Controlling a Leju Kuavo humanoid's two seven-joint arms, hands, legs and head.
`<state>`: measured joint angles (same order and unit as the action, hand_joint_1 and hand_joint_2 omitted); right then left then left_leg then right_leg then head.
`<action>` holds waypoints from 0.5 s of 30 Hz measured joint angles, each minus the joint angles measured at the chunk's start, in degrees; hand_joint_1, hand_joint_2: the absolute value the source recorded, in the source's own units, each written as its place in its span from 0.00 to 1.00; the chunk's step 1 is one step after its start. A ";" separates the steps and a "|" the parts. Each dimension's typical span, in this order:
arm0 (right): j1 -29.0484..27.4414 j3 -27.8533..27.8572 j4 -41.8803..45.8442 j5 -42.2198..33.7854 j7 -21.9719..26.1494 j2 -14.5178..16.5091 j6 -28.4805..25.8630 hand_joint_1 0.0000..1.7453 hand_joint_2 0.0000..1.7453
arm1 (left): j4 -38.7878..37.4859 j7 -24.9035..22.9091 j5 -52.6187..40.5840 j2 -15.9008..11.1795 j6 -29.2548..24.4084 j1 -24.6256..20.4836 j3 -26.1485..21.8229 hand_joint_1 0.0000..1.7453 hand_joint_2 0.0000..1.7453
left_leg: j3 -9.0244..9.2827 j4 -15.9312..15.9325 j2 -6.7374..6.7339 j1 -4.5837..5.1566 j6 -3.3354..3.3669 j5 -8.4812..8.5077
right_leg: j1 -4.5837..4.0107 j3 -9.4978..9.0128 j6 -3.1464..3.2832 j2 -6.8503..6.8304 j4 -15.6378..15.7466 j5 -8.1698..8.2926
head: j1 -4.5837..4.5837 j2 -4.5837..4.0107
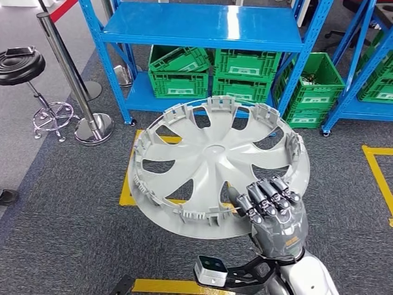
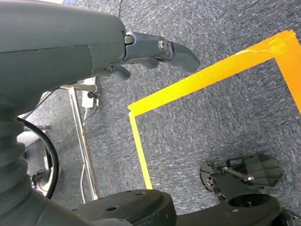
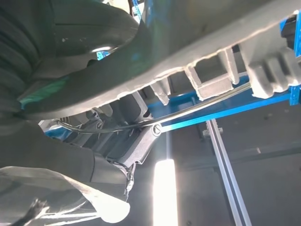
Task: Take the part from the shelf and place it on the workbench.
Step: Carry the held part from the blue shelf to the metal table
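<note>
Left hand (image 2: 156, 49) hanging over the taped floor with nothing visibly held, its finger set unclear; grey wheel cover (image 1: 218, 163) being carried flat before the blue shelf (image 1: 199, 27), right hand (image 1: 273, 212) gripping only its near rim, risking tilting, slipping free, or clipping a shelf post.
</note>
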<state>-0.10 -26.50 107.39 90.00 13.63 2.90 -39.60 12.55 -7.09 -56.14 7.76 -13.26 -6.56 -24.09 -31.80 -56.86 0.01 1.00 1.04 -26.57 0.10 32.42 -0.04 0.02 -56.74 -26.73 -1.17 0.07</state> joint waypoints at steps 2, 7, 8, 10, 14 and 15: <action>0.01 -0.29 0.01 0.00 -0.27 0.01 0.00 1.00 1.00 | 0.00 -0.01 -0.05 -0.02 -0.02 -0.01 0.00 0.00 1.00 | -0.09 -0.19 0.00 0.15 0.14 0.00 | 0.16 0.02 -0.40 0.00 0.14 0.18 | -0.02 0.00; 0.13 -0.67 0.16 0.01 -0.45 -0.01 -0.01 1.00 1.00 | 0.00 -0.01 -0.14 -0.03 -0.08 -0.11 0.01 0.00 1.00 | 0.25 1.73 -0.49 -0.23 1.80 1.48 | 0.24 1.38 -1.88 0.10 -1.43 -1.13 | 0.05 0.00; 0.16 -0.70 0.19 0.01 -0.46 -0.01 -0.02 1.00 1.00 | 0.00 -0.01 -0.16 0.01 -0.09 -0.10 0.01 0.00 1.00 | 0.31 2.14 -0.76 -0.43 1.92 1.77 | 0.28 2.70 -1.90 0.10 -4.16 -2.85 | 0.10 0.00; 0.16 -0.82 0.20 0.01 -0.47 -0.02 -0.02 1.00 1.00 | 0.00 -0.01 -0.20 0.09 -0.10 -0.09 0.01 0.00 1.00 | 0.08 2.15 -1.33 -0.48 1.97 1.87 | 0.55 6.12 -2.12 0.09 -11.85 -6.48 | 0.18 0.00; 0.05 -0.92 0.19 0.00 -0.63 -0.08 -0.01 1.00 1.00 | 0.00 0.00 -0.24 0.17 -0.03 -0.07 0.02 0.00 1.00 | -0.32 1.11 -2.84 -1.13 0.83 1.28 | 1.46 5.21 -3.27 -0.82 -11.02 -4.08 | 0.17 0.00; 0.18 -0.96 0.17 -0.01 -0.68 -0.09 -0.01 1.00 1.00 | 0.00 0.01 -0.24 0.09 -0.01 -0.07 0.02 0.00 1.00 | -0.48 0.51 -3.22 -1.29 0.24 0.90 | 1.54 3.23 -3.79 -1.93 -7.39 -2.77 | 0.25 0.00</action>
<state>0.09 -27.46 107.57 89.99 12.96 2.81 -39.62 12.55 -7.08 -56.38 7.85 -13.26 -6.63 -24.06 -32.28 -56.35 -3.21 -0.29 1.28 -25.67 1.64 35.66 -3.82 -1.92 -64.12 -29.51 -0.93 0.07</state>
